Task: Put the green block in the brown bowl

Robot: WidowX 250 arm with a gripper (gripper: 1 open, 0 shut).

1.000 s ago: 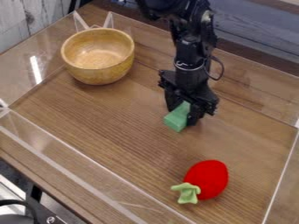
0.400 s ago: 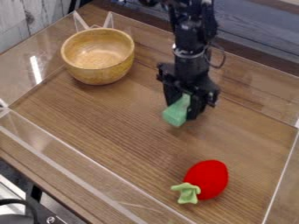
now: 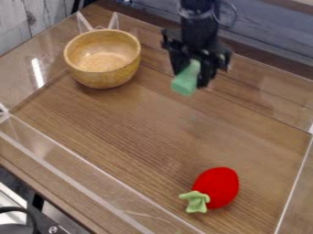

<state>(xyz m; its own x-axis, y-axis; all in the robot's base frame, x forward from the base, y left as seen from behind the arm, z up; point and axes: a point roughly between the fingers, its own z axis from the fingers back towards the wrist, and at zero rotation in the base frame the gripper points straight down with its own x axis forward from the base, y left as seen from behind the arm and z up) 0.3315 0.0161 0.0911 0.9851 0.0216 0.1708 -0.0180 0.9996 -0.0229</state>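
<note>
- gripper points down, jaws clamped on green block
- block hangs clear of the table, right of the bowl
- bowl empty
- red toy near front edge

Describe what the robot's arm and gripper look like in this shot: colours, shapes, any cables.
The arm is black, with a chunky, boxy wrist section entering from the top edge. The gripper is also black, a wide block ending in two short dark fingers. A thin dark cable seems to loop beside the wrist. No markings are legible at this resolution.
</note>
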